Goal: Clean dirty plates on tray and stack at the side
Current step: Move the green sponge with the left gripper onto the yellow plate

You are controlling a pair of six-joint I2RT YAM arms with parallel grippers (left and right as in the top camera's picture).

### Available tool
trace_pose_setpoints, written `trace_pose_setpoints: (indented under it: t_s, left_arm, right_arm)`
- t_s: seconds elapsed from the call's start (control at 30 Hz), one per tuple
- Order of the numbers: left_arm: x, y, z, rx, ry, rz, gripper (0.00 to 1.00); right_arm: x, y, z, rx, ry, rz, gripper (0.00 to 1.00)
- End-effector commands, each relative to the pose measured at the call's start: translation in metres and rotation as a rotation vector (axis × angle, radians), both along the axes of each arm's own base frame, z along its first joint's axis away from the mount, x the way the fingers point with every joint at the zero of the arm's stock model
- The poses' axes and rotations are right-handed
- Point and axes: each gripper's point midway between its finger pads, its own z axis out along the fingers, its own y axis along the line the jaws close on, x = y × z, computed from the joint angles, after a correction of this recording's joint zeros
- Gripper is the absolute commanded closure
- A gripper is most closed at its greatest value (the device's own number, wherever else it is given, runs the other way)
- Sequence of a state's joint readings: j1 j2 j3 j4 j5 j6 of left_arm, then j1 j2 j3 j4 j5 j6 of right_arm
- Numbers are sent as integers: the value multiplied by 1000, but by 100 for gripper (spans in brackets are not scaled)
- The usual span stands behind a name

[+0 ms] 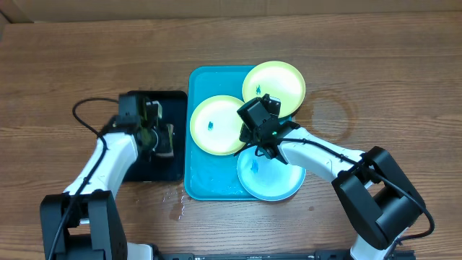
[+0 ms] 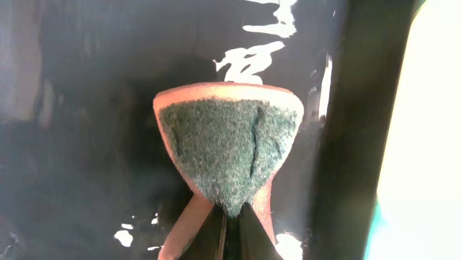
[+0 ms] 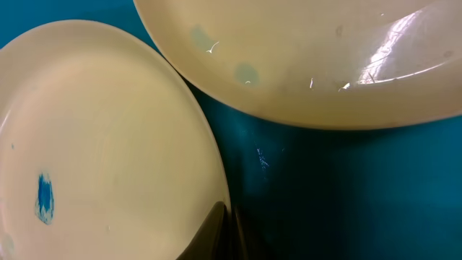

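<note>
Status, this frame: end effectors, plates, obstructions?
Left end effector shut on sponge over black tray. Right end effector shut, low between plates. All three on turquoise tray, smudged, none set aside. Nothing in the way.

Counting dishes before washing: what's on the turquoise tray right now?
On the tray: three plates, two yellow-green and one blue-rimmed. The right gripper hides where the blue-rimmed one meets the others from above.
</note>
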State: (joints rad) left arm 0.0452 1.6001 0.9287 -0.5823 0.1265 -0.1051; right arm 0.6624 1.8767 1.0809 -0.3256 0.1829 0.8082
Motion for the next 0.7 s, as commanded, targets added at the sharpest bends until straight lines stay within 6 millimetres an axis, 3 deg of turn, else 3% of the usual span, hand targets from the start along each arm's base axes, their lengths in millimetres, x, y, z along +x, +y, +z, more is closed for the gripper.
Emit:
trace_pose_setpoints:
  t_s: [0.0, 0.3, 0.67]
  left_arm:
    - [32, -1, 44, -2, -83, 7, 96]
    - [54, 2, 106, 22, -137, 10, 96]
    - [49, -62, 111, -59, -137, -112, 96]
  right_arm:
    - [5, 1, 3, 2, -15, -1, 94]
    - [4, 3, 3, 9, -9, 4, 94]
    - [4, 3, 3, 9, -8, 5, 91]
